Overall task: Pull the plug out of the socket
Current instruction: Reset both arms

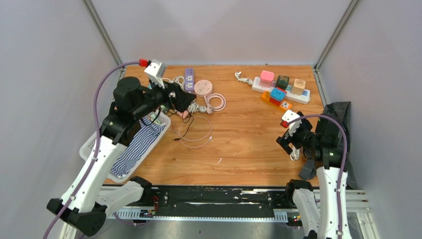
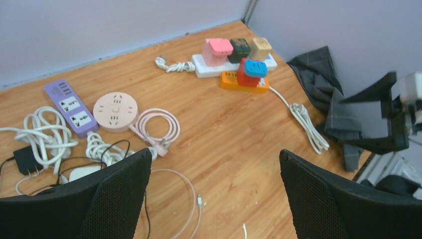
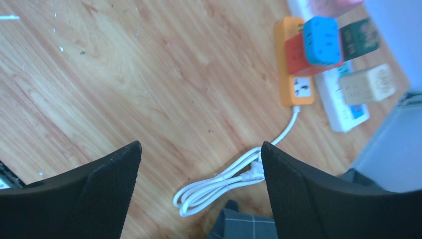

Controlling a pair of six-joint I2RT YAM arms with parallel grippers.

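Blue plug (image 3: 322, 40) on orange strip (image 3: 294, 94), far right corner, well ahead of right gripper (image 3: 199, 149). Both it and left gripper (image 2: 214, 159): fingers apart, empty. White basket (image 1: 87, 144), left edge: striped cloth (image 1: 137, 144) inside.

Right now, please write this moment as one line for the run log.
left gripper: open, empty | right gripper: open, empty | blue plug: on red adapter, orange strip, untouched

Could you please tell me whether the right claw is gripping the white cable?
No, the right claw hangs open above the coiled white cable, not touching it.
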